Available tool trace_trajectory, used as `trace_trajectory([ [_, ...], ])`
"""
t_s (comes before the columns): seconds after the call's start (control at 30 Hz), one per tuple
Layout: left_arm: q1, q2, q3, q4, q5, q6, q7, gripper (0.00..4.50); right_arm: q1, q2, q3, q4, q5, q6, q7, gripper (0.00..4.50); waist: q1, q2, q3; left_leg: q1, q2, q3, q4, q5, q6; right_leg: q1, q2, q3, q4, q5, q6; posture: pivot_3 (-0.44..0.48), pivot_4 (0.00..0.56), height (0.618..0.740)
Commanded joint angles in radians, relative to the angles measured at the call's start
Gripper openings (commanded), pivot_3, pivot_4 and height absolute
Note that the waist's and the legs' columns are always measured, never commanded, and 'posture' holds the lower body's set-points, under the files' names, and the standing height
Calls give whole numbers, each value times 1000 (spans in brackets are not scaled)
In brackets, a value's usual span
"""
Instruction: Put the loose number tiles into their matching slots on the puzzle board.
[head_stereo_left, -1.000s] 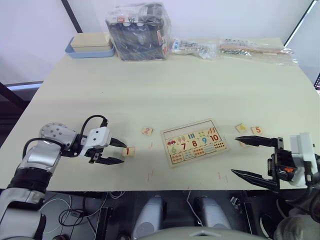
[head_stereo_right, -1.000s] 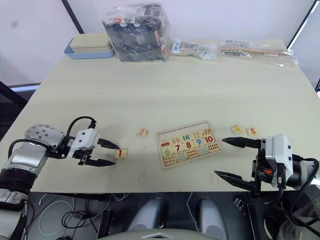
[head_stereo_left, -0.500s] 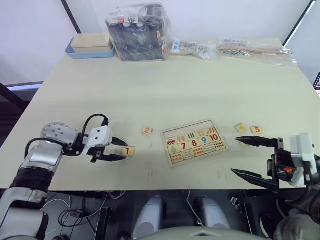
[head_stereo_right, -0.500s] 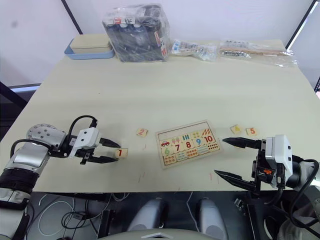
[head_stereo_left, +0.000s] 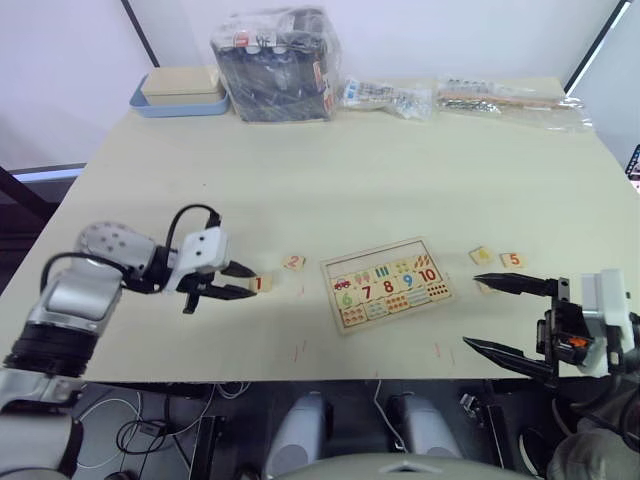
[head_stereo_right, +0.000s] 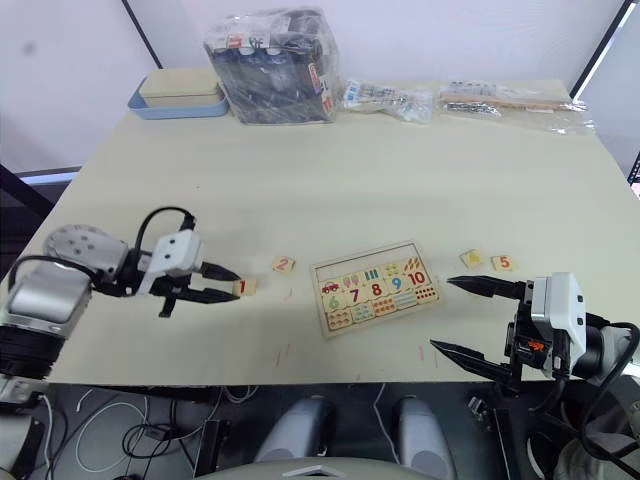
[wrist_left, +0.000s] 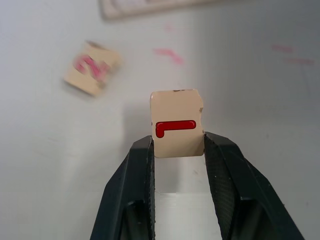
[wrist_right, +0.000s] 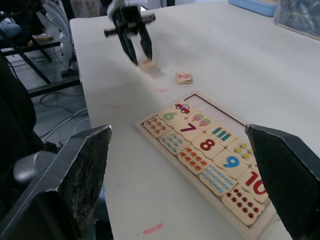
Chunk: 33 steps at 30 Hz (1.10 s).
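I have the left gripper (wrist_left: 178, 150) clamped on the red "1" tile (wrist_left: 177, 123), jaws pinching its two side edges; in the head views it sits to the left of the puzzle board (head_stereo_left: 390, 283), apparently just off the bench (head_stereo_left: 400, 180) — I cannot tell for certain whether it has cleared the surface. Step in hand, as I judge it: pick-up of the first tile made, carry to the board still to do. Next move calls for a lift, a traverse rightward past the "2" tile (head_stereo_left: 294, 262), and a level descent into the leftmost of the matching slots (head_stereo_left: 378, 255) along the board's far edge; digit orientation needs checking before release.

Right gripper (head_stereo_right: 470, 317) waits near the bench's front edge, jaws spread wide and holding nothing; the "5" tile (head_stereo_left: 513, 260) and a yellow-printed tile (head_stereo_left: 482, 255) lie just beyond it.

Legible on the board: 6, 7, 8, 9, 10 — top row bare.
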Motion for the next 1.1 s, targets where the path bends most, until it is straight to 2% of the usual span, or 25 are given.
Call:
trace_trajectory([
  [0.03, -109, 57, -18, -177, -40, 262, -14, 928, 1, -3, -62, -28, 16, -23, -4, 4500, 1, -1, 0, 0, 0, 0, 0, 0, 0, 0, 0, 0, 0, 0, 0, 0, 150, 740],
  [0.13, -322, 79, -170, -244, 65, 499, -48, 928, -14, -13, -74, -21, 5, -28, -7, 4500, 3, -2, 0, -1, -1, -1, 1, 0, 0, 0, 1, -1, 0, 0, 0, 0, 150, 740],
  [0.17, -381, 74, -214, -247, 96, 513, -67, 928, -21, -14, -74, -19, 2, -29, -10, 4500, -1, -2, 0, -1, -2, 0, 2, 0, 0, 1, 1, -1, 1, 0, 0, 0, 150, 740],
  [0.27, -537, 20, -329, -222, 129, 639, -113, 928, -29, -15, -75, -23, -1, -31, -14, 4500, -12, -1, 0, 1, -4, 0, 2, 0, 0, 2, 3, 1, 1, 0, 0, 0, 150, 740],
  [0.43, -706, -53, -475, -222, 130, 903, -123, 928, -14, -14, -99, -40, 3, -33, -14, 4500, -25, -3, 1, 0, -4, 0, 2, 0, 0, 2, 4, 1, 1, 0, 0, 0, 150, 740],
  [0.67, -831, -128, -659, -233, 162, 1118, -13, 928, 69, 28, -152, -85, 18, -57, -17, 4500, -26, -3, 1, 0, -4, -1, 2, 0, 0, 1, 4, 3, 1, -1, 1, 0, 150, 740],
  [0.77, -883, -169, -713, -214, 123, 1193, 7, 928, 99, 41, -147, -96, -9, -78, -17, 4500, -24, -3, 1, 0, -4, -1, 2, 0, 0, 1, 3, 4, 1, -1, 1, 0, 150, 740],
  [0.9, -901, -214, -775, -182, 117, 1191, 47, 928, 101, 44, -139, -91, -16, -87, -22, 4500, -25, -3, 1, 1, -4, 0, 2, 0, 0, 2, 3, 6, 1, -1, 2, 0, 150, 740],
  [1.1, -877, -276, -811, -148, 124, 1160, 138, 928, 101, 59, -114, -81, -41, -102, -38, 4500, -24, -3, 1, 1, -2, 0, 2, 0, 0, 1, 3, 6, 2, -1, 2, 0, 150, 740],
])
